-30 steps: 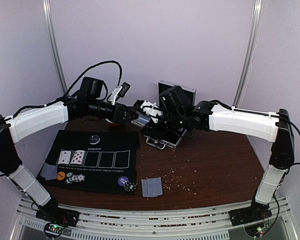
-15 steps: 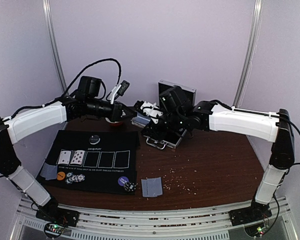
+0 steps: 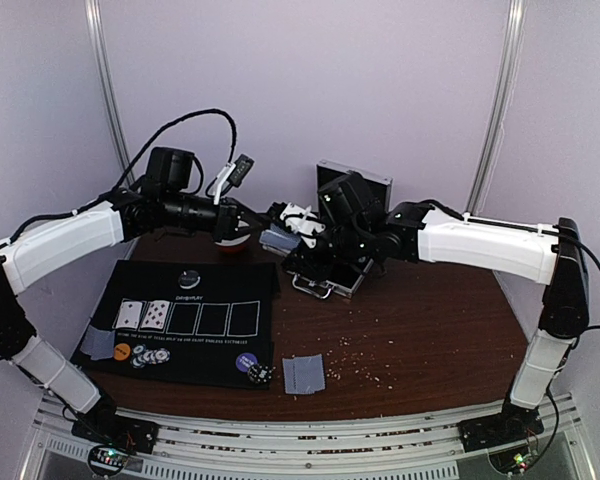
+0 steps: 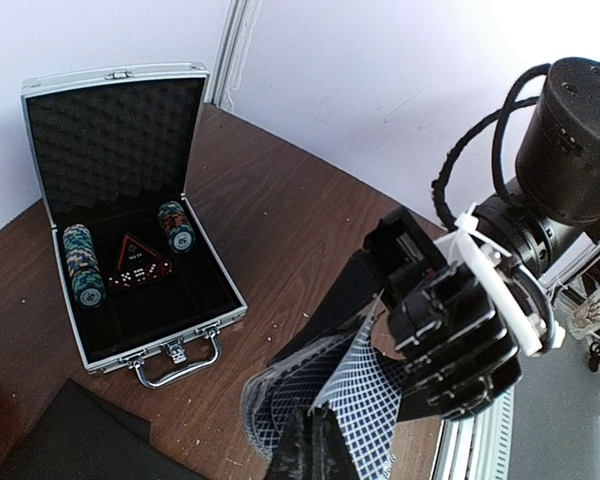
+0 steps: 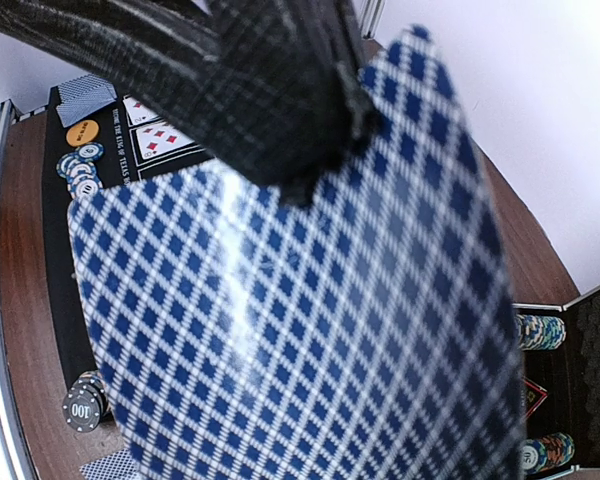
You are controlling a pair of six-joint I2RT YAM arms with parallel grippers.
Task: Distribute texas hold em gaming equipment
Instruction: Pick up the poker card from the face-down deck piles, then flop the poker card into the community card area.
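Setting: pale lilac walls and a brown wooden table [image 3: 430, 330], with a black mat [image 3: 220, 290] printed with card outlines at your left.

- Face-up cards [image 3: 142, 315]: two, filling the first two outlines on the mat.
- Striped chips [image 3: 152, 356]: a small cluster on the mat's near-left corner, just beside an orange disc [image 3: 122, 351].
- Purple disc [image 3: 246, 362]: at the mat's near-right corner.
- Face-down cards [image 3: 303, 373]: on the bare wood just right of the mat.
- Aluminium case [image 4: 205, 270]: lid up, foam-lined, holding chip stacks [image 4: 82, 265] and red dice [image 4: 138, 274].
- Deck [image 4: 320, 385]: lattice-backed and fanned, held in the air between the two arms at the back of the table.
- Right gripper [image 4: 400, 310]: your fingers are clamped on the deck.
- Left gripper [image 4: 310, 450]: its tips meet the fan's near edge. You cannot tell whether they have pinched a card.
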